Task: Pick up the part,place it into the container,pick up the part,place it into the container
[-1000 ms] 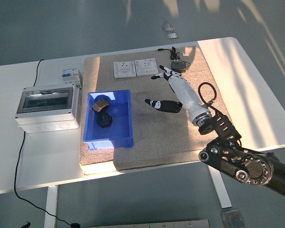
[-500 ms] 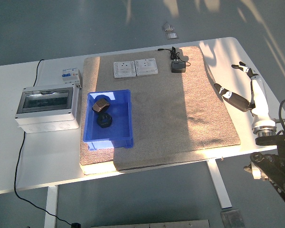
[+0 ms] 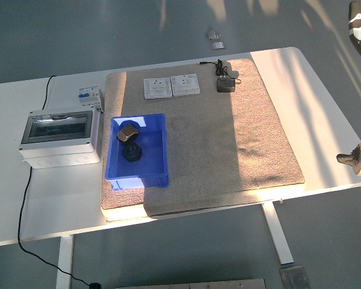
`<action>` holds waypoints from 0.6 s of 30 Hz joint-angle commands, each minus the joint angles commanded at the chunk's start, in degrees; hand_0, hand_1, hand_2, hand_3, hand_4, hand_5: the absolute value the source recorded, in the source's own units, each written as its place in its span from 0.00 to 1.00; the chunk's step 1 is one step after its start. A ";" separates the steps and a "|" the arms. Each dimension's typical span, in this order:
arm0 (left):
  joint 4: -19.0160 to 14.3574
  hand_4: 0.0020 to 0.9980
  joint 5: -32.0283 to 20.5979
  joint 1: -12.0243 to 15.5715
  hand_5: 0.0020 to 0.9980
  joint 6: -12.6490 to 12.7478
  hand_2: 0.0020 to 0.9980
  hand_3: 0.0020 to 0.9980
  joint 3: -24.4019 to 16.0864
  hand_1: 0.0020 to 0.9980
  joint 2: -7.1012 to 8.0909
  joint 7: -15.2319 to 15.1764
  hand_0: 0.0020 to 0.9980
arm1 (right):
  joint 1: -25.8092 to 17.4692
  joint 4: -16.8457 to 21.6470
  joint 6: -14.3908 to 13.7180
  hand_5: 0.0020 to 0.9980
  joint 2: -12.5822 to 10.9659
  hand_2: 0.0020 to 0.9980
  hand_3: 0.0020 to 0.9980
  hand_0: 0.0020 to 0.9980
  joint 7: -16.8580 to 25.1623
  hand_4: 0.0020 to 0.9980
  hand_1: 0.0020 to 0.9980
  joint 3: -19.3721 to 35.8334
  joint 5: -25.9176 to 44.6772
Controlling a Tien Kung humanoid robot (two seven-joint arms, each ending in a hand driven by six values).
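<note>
Parts: two, both lying inside the blue container [image 3: 158, 158] on the left half of the tan mat [image 3: 240, 132]. You will find the metallic part [image 3: 127, 133] in the bin's far left corner and the black part [image 3: 133, 152] just nearer, close beside it; whether the two touch cannot be told.

Head view, items as you see them: white counter [image 3: 48, 198] carrying the mat; grey enclosure box [image 3: 61, 136] left of the bin; a small breaker unit [image 3: 88, 94] beyond that box; two white socket plates [image 3: 171, 86] side by side at the mat's far edge; a black adapter [image 3: 225, 85] with its cord to their right.

Changes you should note: half a second ago the right hand hung over the counter's right edge with its fingers spread; one second ago it lay over the mat's centre. Now only a scrap of the right arm [image 3: 358, 161] shows at the frame's right edge, and its fingers are partly in sight in the top right corner. The bin and both parts have not shifted. Left arm: not visible.
</note>
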 joint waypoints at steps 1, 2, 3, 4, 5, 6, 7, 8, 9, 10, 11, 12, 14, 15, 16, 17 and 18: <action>0.00 0.57 -0.19 0.07 0.63 -0.02 0.70 0.57 0.22 0.66 -0.07 -0.01 0.66 | 1.31 1.72 0.97 0.27 -0.08 0.82 1.00 0.84 0.06 0.65 0.77 -0.86 1.26; 0.00 0.57 -0.30 0.14 0.63 -0.05 0.70 0.57 0.40 0.66 -0.15 0.01 0.66 | 2.84 3.66 1.90 0.27 -0.06 0.82 1.00 0.84 -0.02 0.65 0.77 -1.79 2.59; 0.00 0.57 -0.36 0.18 0.63 -0.08 0.70 0.57 0.51 0.66 -0.20 0.03 0.66 | 4.09 5.15 2.47 0.27 -0.01 0.82 1.00 0.84 -0.14 0.65 0.77 -2.45 3.61; 0.00 0.57 -0.53 0.22 0.63 -0.10 0.70 0.57 0.70 0.66 -0.28 0.03 0.66 | 5.60 6.86 3.08 0.27 0.13 0.82 1.00 0.84 -0.43 0.65 0.77 -3.38 4.51; 0.00 0.57 -0.81 0.25 0.63 -0.11 0.70 0.57 0.96 0.66 -0.32 -0.01 0.66 | 6.93 8.32 3.46 0.27 0.27 0.82 1.00 0.84 -0.68 0.65 0.77 -4.12 4.99; 0.00 0.57 -1.21 0.29 0.63 -0.12 0.70 0.57 1.33 0.66 -0.34 -0.09 0.66 | 8.50 8.70 3.82 0.27 0.46 0.82 1.00 0.84 -0.93 0.65 0.77 -4.96 5.42; 0.00 0.57 -1.45 0.32 0.63 -0.12 0.70 0.57 1.54 0.66 -0.35 -0.13 0.66 | 9.69 8.70 4.02 0.27 0.62 0.88 1.00 0.85 -1.15 0.66 0.81 -5.51 5.51; 0.00 0.57 -1.61 0.34 0.63 -0.12 0.70 0.57 1.66 0.66 -0.37 -0.14 0.66 | 11.06 8.70 4.20 0.27 0.88 0.88 1.00 0.85 -1.43 0.66 0.81 -6.17 5.40; 0.00 0.57 -1.70 0.35 0.63 -0.13 0.70 0.57 1.74 0.66 -0.39 -0.12 0.66 | 12.35 8.70 4.34 0.27 1.17 0.88 1.00 0.85 -1.65 0.66 0.81 -6.78 5.25; 0.00 0.57 -1.81 0.36 0.63 -0.15 0.70 0.57 1.81 0.66 -0.41 -0.11 0.66 | 13.58 8.70 4.43 0.27 1.45 0.88 1.00 0.85 -1.82 0.66 0.81 -7.29 5.08; 0.00 0.57 -1.94 0.36 0.63 -0.15 0.70 0.57 1.90 0.66 -0.44 -0.12 0.66 | 14.58 8.70 4.49 0.27 1.74 0.88 1.00 0.85 -1.89 0.66 0.81 -7.73 4.98; 0.00 0.57 -2.07 0.36 0.63 -0.14 0.70 0.57 1.97 0.66 -0.47 -0.12 0.66 | 15.42 8.70 4.52 0.27 2.02 0.88 1.00 0.85 -1.92 0.66 0.81 -8.10 4.89; 0.00 0.57 -2.37 0.33 0.63 -0.13 0.70 0.57 2.16 0.66 -0.51 -0.15 0.66 | 16.66 8.70 4.57 0.26 2.71 0.91 1.00 0.87 -1.95 0.67 0.82 -8.86 4.65; 0.00 0.57 -2.50 0.30 0.63 -0.12 0.70 0.57 2.24 0.66 -0.52 -0.17 0.66 | 17.02 8.70 4.54 0.26 2.99 0.91 1.00 0.87 -1.98 0.67 0.82 -9.22 4.63; 0.00 0.57 -2.65 0.26 0.63 -0.11 0.70 0.57 2.36 0.66 -0.54 -0.22 0.66 | 17.30 8.70 4.49 0.26 3.25 0.91 1.00 0.87 -2.03 0.67 0.82 -9.62 4.64; 0.00 0.57 -2.77 0.23 0.63 -0.11 0.70 0.57 2.46 0.66 -0.55 -0.26 0.66 | 17.43 8.70 4.44 0.26 3.39 0.91 1.00 0.87 -2.06 0.67 0.82 -9.88 4.67; 0.00 0.57 -2.92 0.20 0.63 -0.10 0.70 0.57 2.57 0.66 -0.57 -0.30 0.66 | 17.56 8.70 4.37 0.26 3.54 0.91 1.00 0.87 -2.13 0.67 0.82 -10.17 4.70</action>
